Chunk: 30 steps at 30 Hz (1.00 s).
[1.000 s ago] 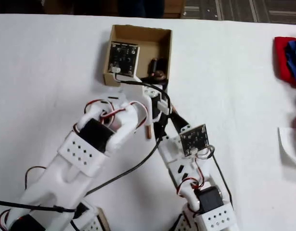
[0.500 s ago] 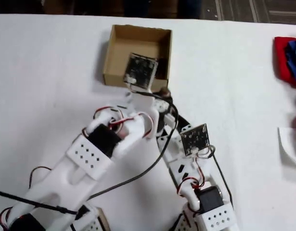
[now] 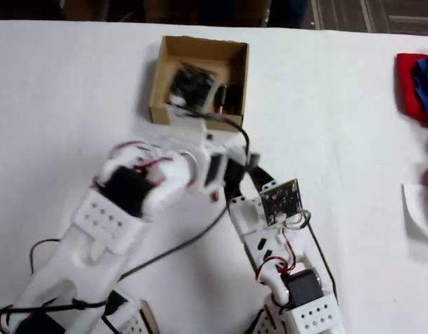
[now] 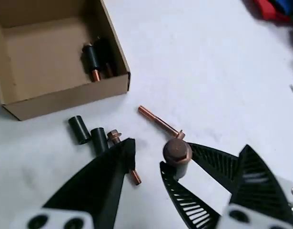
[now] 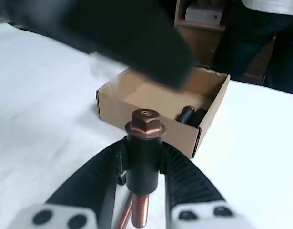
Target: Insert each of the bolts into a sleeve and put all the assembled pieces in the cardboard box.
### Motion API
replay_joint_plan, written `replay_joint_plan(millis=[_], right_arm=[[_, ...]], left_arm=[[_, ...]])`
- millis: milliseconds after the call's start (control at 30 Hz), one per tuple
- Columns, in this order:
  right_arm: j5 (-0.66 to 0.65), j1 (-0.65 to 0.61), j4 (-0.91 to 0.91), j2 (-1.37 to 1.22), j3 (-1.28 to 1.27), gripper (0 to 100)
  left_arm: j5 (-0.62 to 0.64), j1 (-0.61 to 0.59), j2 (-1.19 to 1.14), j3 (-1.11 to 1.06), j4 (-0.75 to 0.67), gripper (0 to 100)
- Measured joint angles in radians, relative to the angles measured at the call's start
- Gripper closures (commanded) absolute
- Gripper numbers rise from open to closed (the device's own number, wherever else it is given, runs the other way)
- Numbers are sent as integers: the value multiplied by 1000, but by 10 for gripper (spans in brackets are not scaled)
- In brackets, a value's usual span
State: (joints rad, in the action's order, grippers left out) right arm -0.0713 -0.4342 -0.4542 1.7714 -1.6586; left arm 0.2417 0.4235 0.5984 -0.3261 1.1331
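The left arm's wrist has swung from the cardboard box's (image 3: 200, 44) near-left corner to over the worktop in front of it. A bolted sleeve (image 5: 143, 164) stands upright before the box, clamped in the right end effector (image 5: 144, 147). The left end effector (image 4: 188, 144) gapes wide around it, above the worktop (image 4: 208, 71).
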Motion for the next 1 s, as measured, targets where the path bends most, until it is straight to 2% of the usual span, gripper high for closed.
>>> replay_joint_plan(millis=[133, 233, 333, 400, 467, 533, 667, 800, 900, 1000], right_arm=[[0, 2, -9, 0, -9, 975], [0, 64, -52, 0, -9, 976], [14, 158, -77, 0, 6, 976], [17, 199, -78, -5, 54, 976], [17, 204, -80, -49, 132, 976], [17, 201, -80, -138, 227, 976], [18, 201, -80, -457, 493, 976], [20, 201, -98, -918, 876, 976], [28, 203, -172, -1304, 1240, 976], [101, 201, -275, -1685, 1637, 976]], left_arm=[[0, -121, 2, 169, 97, 650], [-12, -256, 2, 206, 207, 650], [-155, -394, 0, 121, 318, 650], [-328, -477, 0, -11, 313, 650], [-491, -540, 0, -175, 229, 650], [-559, -585, 0, -345, 92, 670], [-545, -651, -2, -637, -206, 767], [-534, -658, -2, -827, -436, 849], [-532, -664, -2, -939, -562, 870], [-532, -661, 0, -950, -594, 869]])
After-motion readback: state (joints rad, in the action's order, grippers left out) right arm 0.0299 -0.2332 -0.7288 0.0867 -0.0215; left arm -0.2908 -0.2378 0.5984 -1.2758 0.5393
